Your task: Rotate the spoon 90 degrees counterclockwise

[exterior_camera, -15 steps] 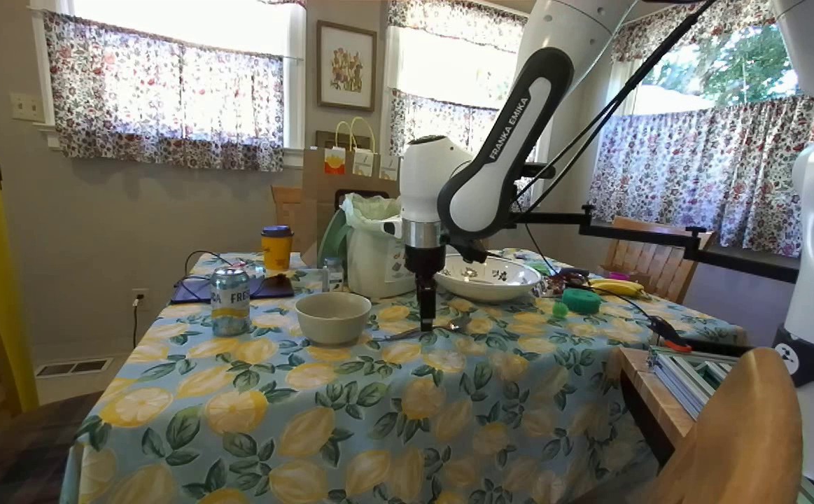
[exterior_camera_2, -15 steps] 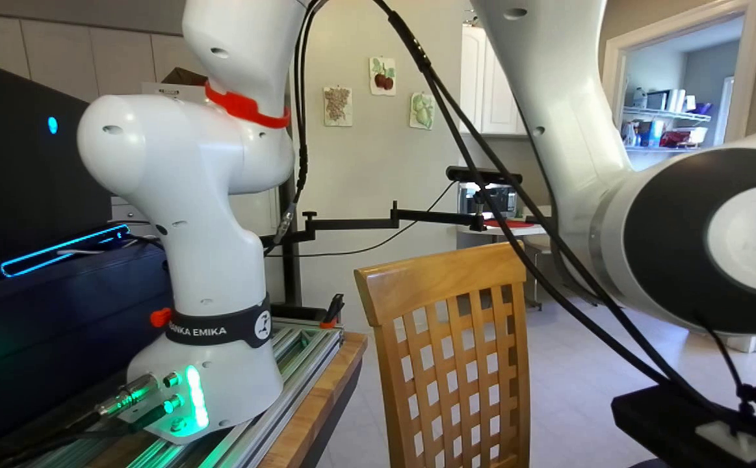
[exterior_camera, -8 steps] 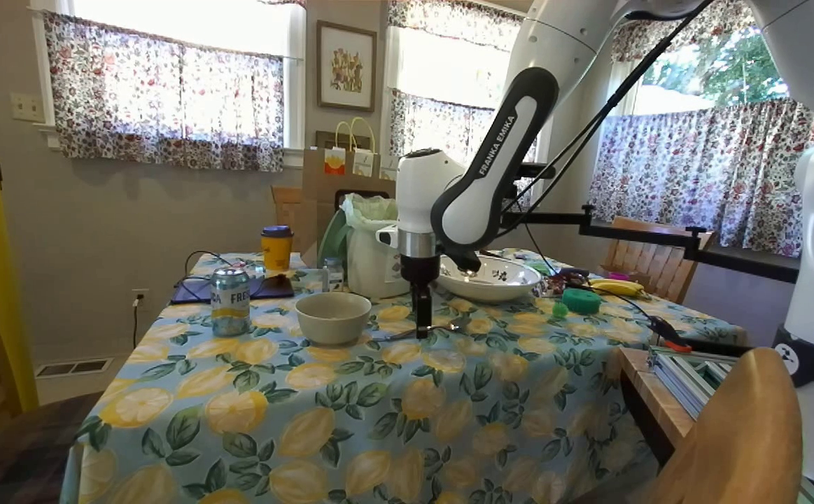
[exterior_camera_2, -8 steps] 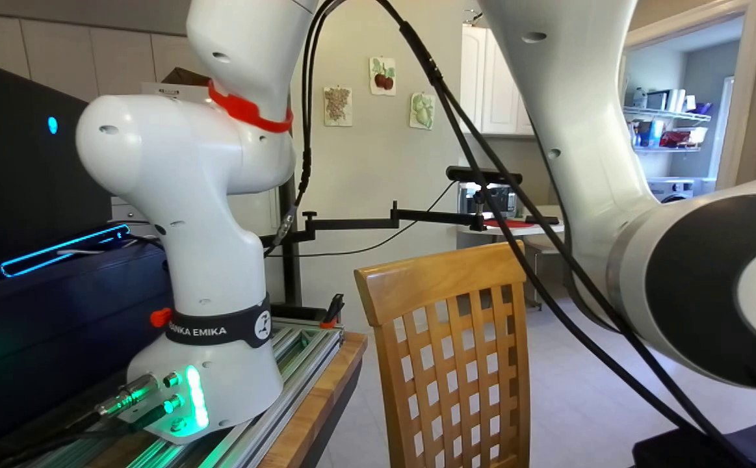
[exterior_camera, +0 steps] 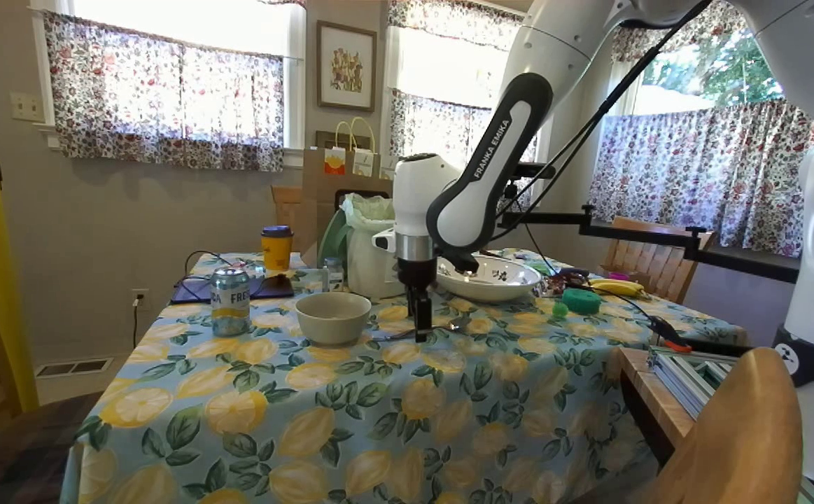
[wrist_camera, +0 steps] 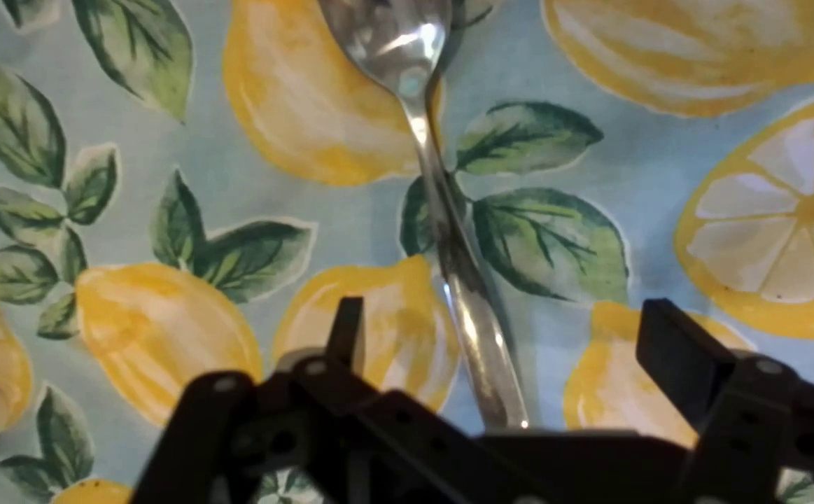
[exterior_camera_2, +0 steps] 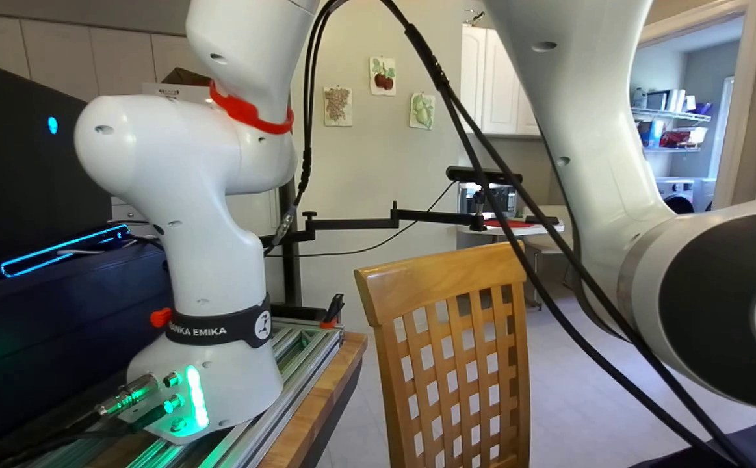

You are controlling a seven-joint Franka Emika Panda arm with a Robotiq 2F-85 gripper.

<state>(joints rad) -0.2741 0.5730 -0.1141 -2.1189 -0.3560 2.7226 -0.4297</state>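
In the wrist view, one slim silvery metal spoon (wrist_camera: 443,206) lies on one light blue, lemon-printed tablecloth (wrist_camera: 358,224). Its head is cut off by the top edge, and its handle slants down toward the lower right. One black gripper (wrist_camera: 504,332) shows at the bottom, its two fingers (wrist_camera: 344,336) spread wide, one to each side of the handle, neither touching it. Whether the fingertips meet the tablecloth, I cannot tell.

In an exterior view, the gripper points straight down from one white robot arm (exterior_camera: 466,210) and crosses in front of the spoon's handle. The handle's end is near one small, round, off-white bowl (exterior_camera: 333,327); the head points away from it. One wide white bowl (exterior_camera: 487,292) with a painted pattern stands farther back. Also on the tablecloth are one pale blue drinks can (exterior_camera: 230,304), one yellow cup (exterior_camera: 277,252) with a dark blue lid, one white bin (exterior_camera: 370,266), one round green object (exterior_camera: 581,301), and yellow bananas (exterior_camera: 616,287) too bunched to count.

In an exterior view, one red band (exterior_camera_2: 251,114) circles the arm; one light wooden lattice-backed chair (exterior_camera_2: 443,273) and three small fruit pictures (exterior_camera_2: 382,76) also show.
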